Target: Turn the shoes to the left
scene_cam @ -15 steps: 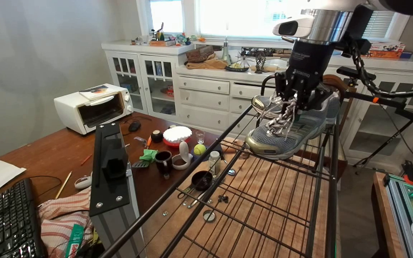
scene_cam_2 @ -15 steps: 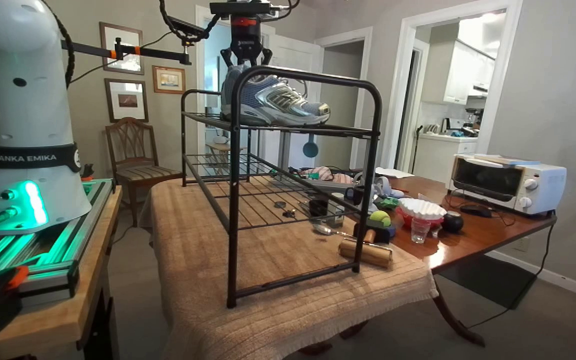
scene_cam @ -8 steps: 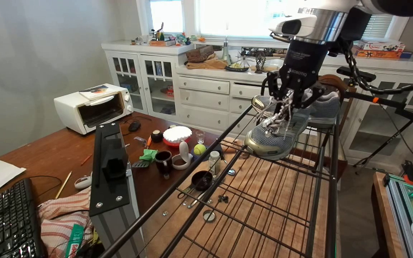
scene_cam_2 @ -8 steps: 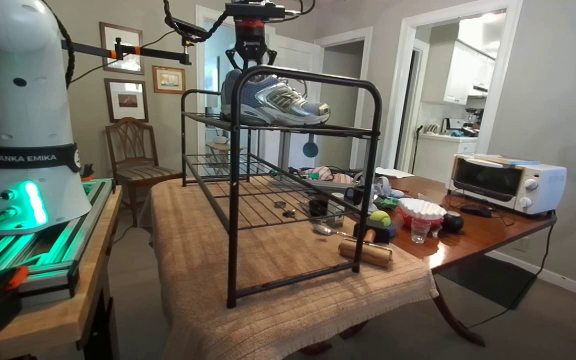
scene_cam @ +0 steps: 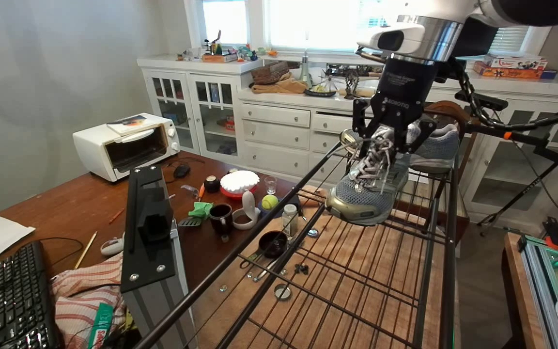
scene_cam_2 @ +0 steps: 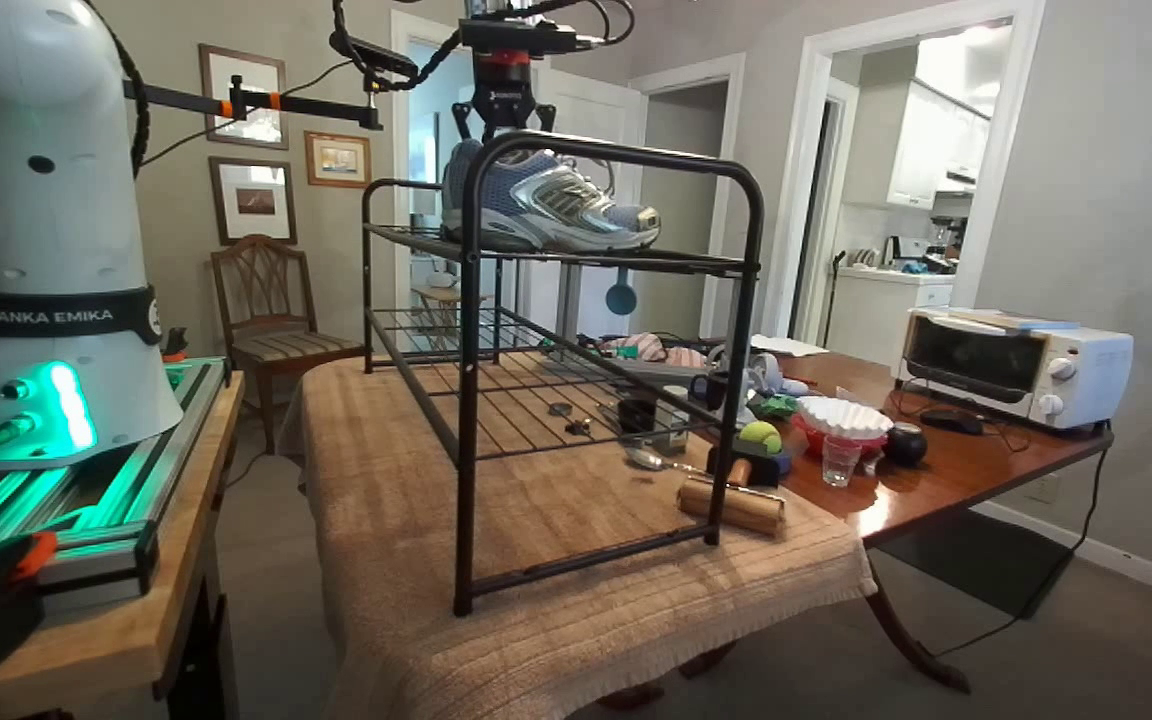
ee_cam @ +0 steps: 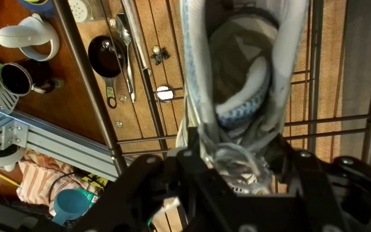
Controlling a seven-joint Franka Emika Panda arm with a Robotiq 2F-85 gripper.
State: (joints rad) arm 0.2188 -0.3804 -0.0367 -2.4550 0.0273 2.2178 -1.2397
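Two grey-silver sneakers are on the top shelf of the black wire rack [scene_cam: 448, 291]. My gripper [scene_cam: 382, 154] points down over the nearer shoe [scene_cam: 368, 196], with its fingers opening on both sides of the white laces. In the wrist view, my gripper [ee_cam: 235, 141] has the shoe [ee_cam: 200, 74] between its two fingers, its opening facing the camera. Its toe points toward the camera in that exterior view. I cannot tell whether its sole rests on the wires. The farther shoe [scene_cam: 440, 145] stands behind it, and shows from the side in an exterior view [scene_cam_2: 556, 205], hiding most of the nearer one.
The rack's raised end bar [scene_cam_2: 626, 151] rises beside the farther shoe. A black-topped metal post [scene_cam: 150, 228] stands left of the rack. A mug [scene_cam: 222, 218], a tennis ball [scene_cam: 270, 202] and a toaster oven [scene_cam: 124, 145] are on the table.
My gripper has turned and moved slightly left in an exterior view, and the nearer shoe has turned with it, its heel swinging away and its toe facing the camera more. The farther shoe has not moved.
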